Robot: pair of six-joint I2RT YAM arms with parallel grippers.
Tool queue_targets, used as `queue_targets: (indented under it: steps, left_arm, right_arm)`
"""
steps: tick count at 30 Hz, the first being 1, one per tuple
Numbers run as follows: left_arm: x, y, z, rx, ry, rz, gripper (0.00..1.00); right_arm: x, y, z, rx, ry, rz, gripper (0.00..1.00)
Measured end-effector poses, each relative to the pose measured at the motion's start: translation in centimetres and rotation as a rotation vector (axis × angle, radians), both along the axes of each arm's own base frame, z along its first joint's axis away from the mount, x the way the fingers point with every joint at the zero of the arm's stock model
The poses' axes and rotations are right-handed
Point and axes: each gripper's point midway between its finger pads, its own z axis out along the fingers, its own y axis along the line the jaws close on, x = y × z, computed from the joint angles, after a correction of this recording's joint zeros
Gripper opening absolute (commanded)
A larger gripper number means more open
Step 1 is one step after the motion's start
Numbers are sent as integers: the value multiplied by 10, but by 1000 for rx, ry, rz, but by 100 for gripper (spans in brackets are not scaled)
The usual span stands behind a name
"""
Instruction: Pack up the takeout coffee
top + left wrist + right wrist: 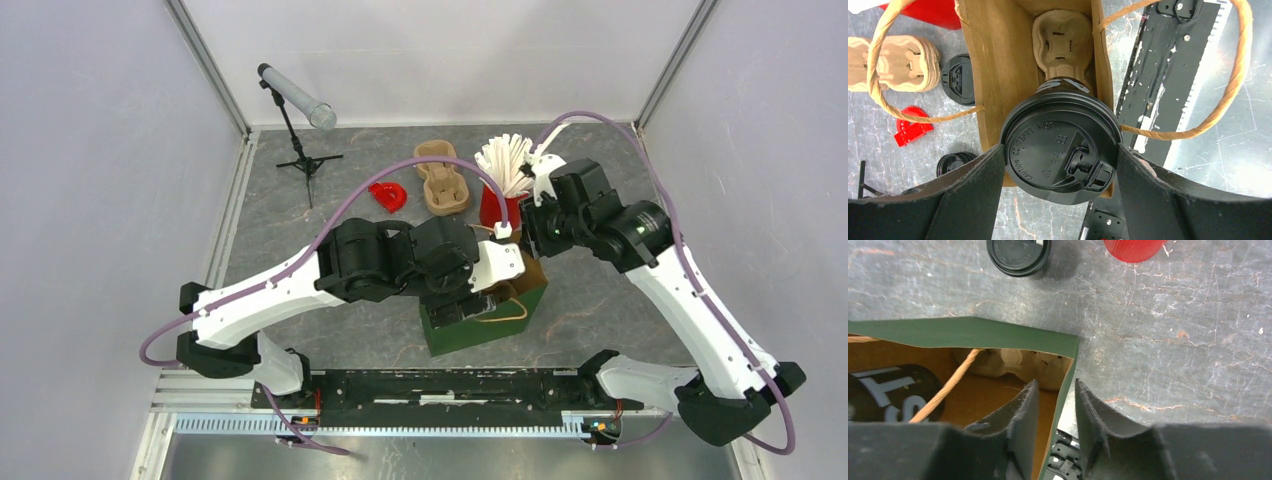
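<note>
A green paper bag [470, 330] with a brown inside [993, 75] stands open near the table's front. A cardboard cup carrier [1060, 42] lies at its bottom. My left gripper [1059, 149] is shut on a black coffee cup by its black lid [1048, 145] and holds it in the bag's mouth, over the carrier's near end. My right gripper [1057, 385] is narrowly open and straddles the bag's green wall [973, 332], one finger inside and one outside. The cup's black side with white letters [888, 390] shows in the right wrist view. In the top view the left gripper [468, 298] is over the bag and the right gripper [530, 238] is at its far right corner.
A stack of spare carriers [443, 180] and a red cup of white sticks [505, 175] stand behind the bag. Loose black lids [958, 72] [1018, 255] and a red piece [388, 195] lie on the table. A stand with a grey tube [300, 95] is at the back left.
</note>
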Motion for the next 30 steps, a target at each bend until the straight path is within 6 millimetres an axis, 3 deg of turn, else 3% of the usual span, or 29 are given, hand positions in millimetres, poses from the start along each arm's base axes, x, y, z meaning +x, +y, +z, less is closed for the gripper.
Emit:
queue_targets:
  steps: [3,4,12,19,26,30]
  left_arm:
    - [3,3,-2,10,-12,12,47]
    - [4,4,-2,13,-20,19,47]
    - [19,32,11,73,-101,105,48]
    - [26,76,34,97,-155,209,48]
    - [27,102,44,77,-173,272,49]
    - [31,111,42,114,-201,296,49]
  right_arm:
    - [3,2,-18,-22,29,7,1]
    - [5,4,-23,-24,38,5,0]
    - [17,33,-11,128,21,-23,0]
    - [6,84,-11,321,59,0,0]
    - [26,138,-4,467,58,20,0]
    - [35,155,-6,524,16,35,0]
